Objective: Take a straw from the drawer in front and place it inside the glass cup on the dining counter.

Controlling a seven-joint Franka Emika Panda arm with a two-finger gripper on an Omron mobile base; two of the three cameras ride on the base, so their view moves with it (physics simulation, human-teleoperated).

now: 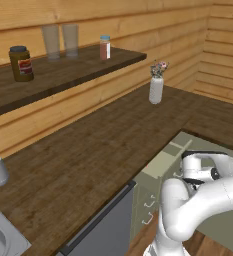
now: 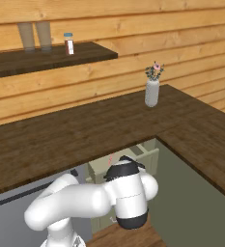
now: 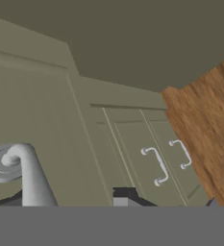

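Pincer (image 3: 168,201) low beside sage drawer (image 3: 36,120); silver handle (image 3: 17,168) close.

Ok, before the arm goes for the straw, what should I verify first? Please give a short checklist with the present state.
1. Drawer pulled open: ok.
2. Straw located: ok, a thin pink stick at the drawer.
3. Gripper open and empty: ok, tips apart, nothing between them.
4. Gripper aimed at the straw: not ok, the hand view faces cabinet fronts with silver handles.
5. Straw lying flat or leaning: cannot tell, too small.
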